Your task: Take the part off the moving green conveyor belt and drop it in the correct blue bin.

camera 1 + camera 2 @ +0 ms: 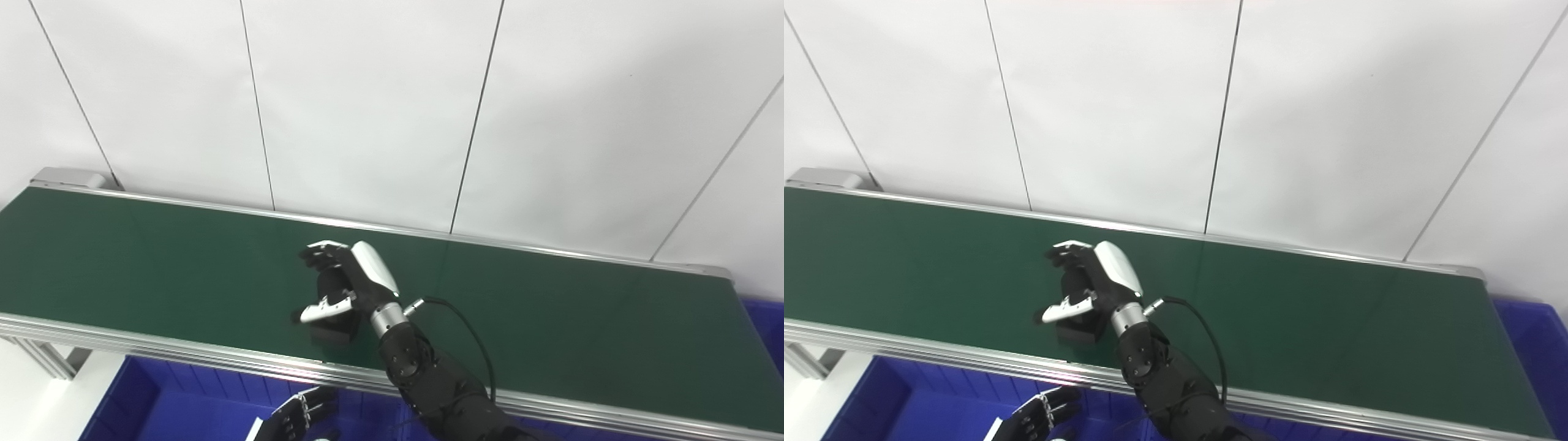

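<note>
Part (334, 306) dark, clasped in right hand (346, 278) over conveyor belt (153, 257); left hand (300, 413) low, grip unclear.

You see the left hand (297, 416) cut off by the bottom edge, and the dark part (334, 318) largely hidden under the right hand (343, 275).
</note>
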